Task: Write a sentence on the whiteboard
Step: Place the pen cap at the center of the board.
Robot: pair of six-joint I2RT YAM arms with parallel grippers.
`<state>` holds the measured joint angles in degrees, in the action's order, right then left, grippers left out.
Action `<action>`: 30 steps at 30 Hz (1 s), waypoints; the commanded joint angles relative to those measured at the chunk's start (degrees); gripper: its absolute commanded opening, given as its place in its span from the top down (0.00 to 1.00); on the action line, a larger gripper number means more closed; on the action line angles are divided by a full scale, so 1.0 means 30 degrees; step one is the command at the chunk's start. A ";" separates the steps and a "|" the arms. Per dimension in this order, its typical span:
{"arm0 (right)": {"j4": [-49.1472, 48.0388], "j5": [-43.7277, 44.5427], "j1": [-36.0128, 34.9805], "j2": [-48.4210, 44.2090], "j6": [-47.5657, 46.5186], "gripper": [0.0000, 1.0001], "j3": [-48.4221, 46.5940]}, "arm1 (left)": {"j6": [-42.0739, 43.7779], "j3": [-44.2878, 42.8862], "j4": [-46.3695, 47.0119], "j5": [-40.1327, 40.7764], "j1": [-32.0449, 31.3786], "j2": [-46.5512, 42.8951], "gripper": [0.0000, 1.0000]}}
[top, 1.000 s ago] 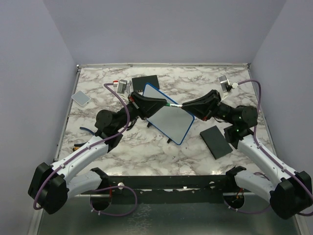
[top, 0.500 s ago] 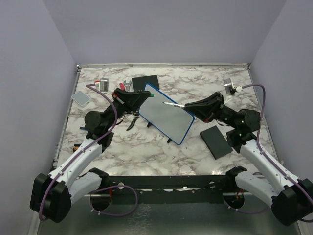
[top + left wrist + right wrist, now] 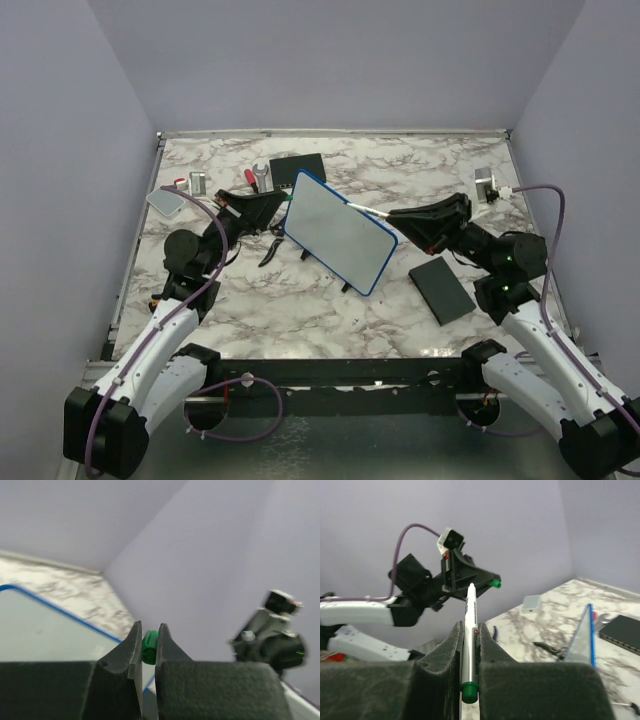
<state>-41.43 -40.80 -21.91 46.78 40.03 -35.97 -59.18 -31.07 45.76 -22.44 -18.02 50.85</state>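
The whiteboard [image 3: 338, 233], blue-rimmed, stands tilted on black feet at the table's middle. Its face looks blank, and no sentence is in view. My left gripper [image 3: 282, 199] hovers just left of the board's far corner, shut on a green marker cap [image 3: 149, 647]. My right gripper [image 3: 394, 214] is at the board's right edge, shut on a white marker [image 3: 470, 614] with a green end. The marker [image 3: 366, 210] points left over the board's upper part. In the right wrist view the cap [image 3: 494, 583] sits beyond the marker's tip, and the board's edge [image 3: 586, 630] rises at the right.
A flat black pad [image 3: 441, 289] lies right of the board. A black box [image 3: 298, 167] sits behind it, with a wrench [image 3: 261, 174] and a red-handled tool [image 3: 247, 177] beside it. Dark pliers [image 3: 270, 250] lie left of the board. A small grey block [image 3: 165, 200] is at far left.
A second ago the two grippers met over the board. The left has drawn back leftward with the cap, the right has drawn back rightward with the marker.
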 commanded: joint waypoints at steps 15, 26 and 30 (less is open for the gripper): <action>0.9953 0.6675 -0.0020 -0.3164 -0.6255 0.99 -0.1915 | 0.4123 0.2056 -2.1535 0.5260 0.0120 0.0203 1.00; 1.1728 0.8058 -0.0020 -0.3815 -0.7211 0.99 -0.1711 | 0.3403 0.3341 -2.1698 0.6342 0.0146 0.2578 0.88; 1.2053 0.8333 -0.0020 -0.3945 -0.7425 0.99 -0.1711 | 0.3670 0.3030 -2.1723 0.6193 0.0146 0.3618 0.65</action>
<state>-7.51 -18.37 -21.91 35.77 19.44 -41.69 -48.84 -21.74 -17.52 -5.39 -17.93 58.76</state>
